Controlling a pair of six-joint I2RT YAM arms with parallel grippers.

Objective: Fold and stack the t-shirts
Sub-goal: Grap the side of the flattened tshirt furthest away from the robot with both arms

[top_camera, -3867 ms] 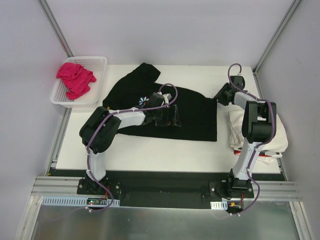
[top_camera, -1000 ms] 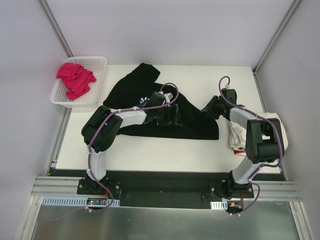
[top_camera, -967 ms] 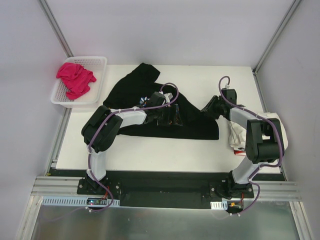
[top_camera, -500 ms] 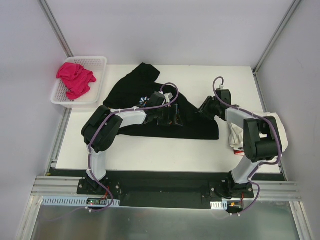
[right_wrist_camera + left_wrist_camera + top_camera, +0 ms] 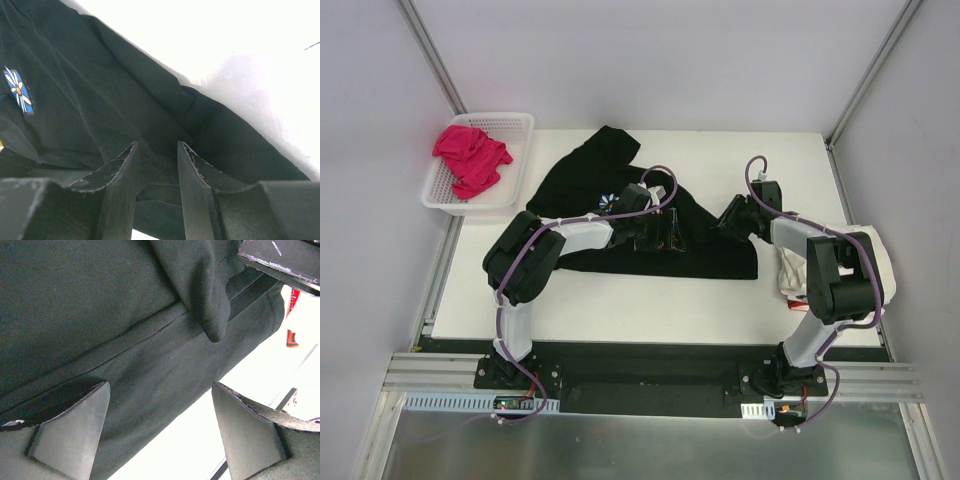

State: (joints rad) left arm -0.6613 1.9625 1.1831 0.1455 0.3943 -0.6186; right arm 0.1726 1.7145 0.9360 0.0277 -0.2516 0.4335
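Centre frame, the left claw stands spread over the black t-shirt on the worktop; the right claw is part open at it, not yet closed.

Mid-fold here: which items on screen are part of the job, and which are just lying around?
Part of the job:
black t-shirt, spread out mid-table
pink t-shirt, bunched up at far left
cream-white t-shirts, piled at the right edge

Just lying about:
white mesh basket, holding the pink one
table
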